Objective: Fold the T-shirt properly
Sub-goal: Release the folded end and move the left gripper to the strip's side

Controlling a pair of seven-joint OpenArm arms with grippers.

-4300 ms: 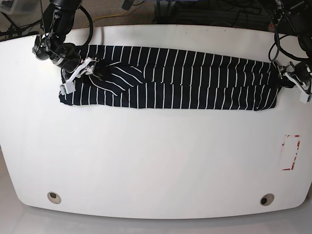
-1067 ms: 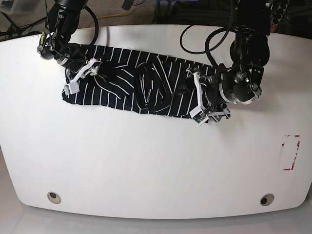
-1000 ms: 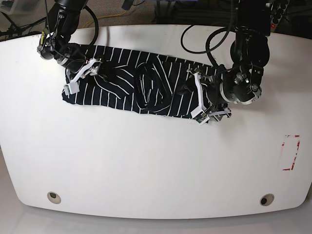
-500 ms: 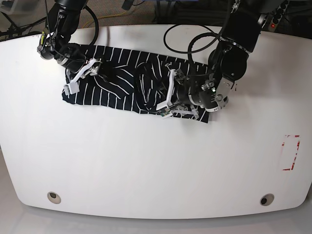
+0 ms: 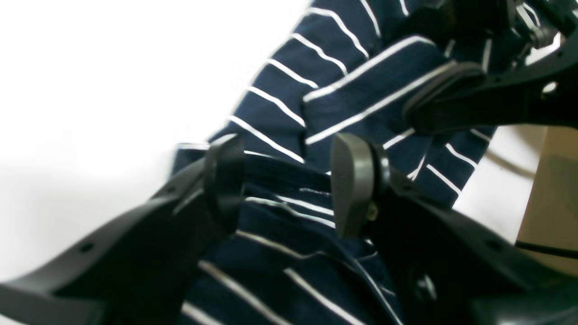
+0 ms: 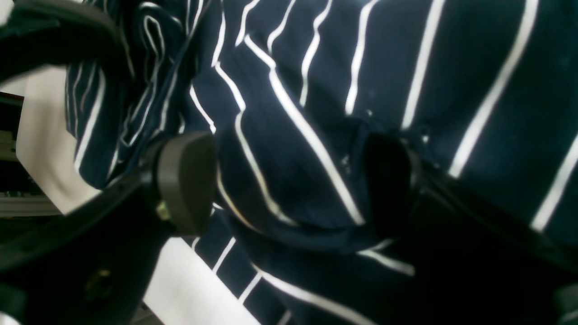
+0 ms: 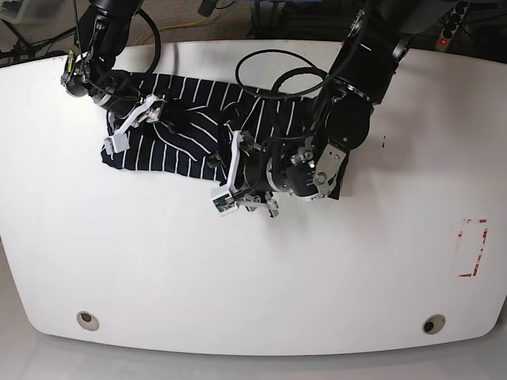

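The black, white-striped T-shirt (image 7: 182,134) lies bunched across the far left half of the white table (image 7: 253,277). My left gripper (image 7: 238,186) reaches in from the right and is high over the shirt's middle. A dark band of its cloth (image 5: 280,113) lies below the pads (image 5: 356,180), which stand somewhat apart. My right gripper (image 7: 131,124) hovers over the shirt's left end with its fingers (image 6: 185,180) wide. A mound of cloth (image 6: 316,67) lies below both pads. The left arm hides the shirt's right part.
A red-marked rectangle (image 7: 473,247) lies near the table's right edge. Two round holes (image 7: 87,320) (image 7: 433,324) sit near the front corners. Cables and dark gear (image 7: 277,24) crowd the floor behind the table's far edge.
My left arm has swept leftward across the table, dragging the shirt's right end over its middle, and its jaws have narrowed. The right arm has not moved.
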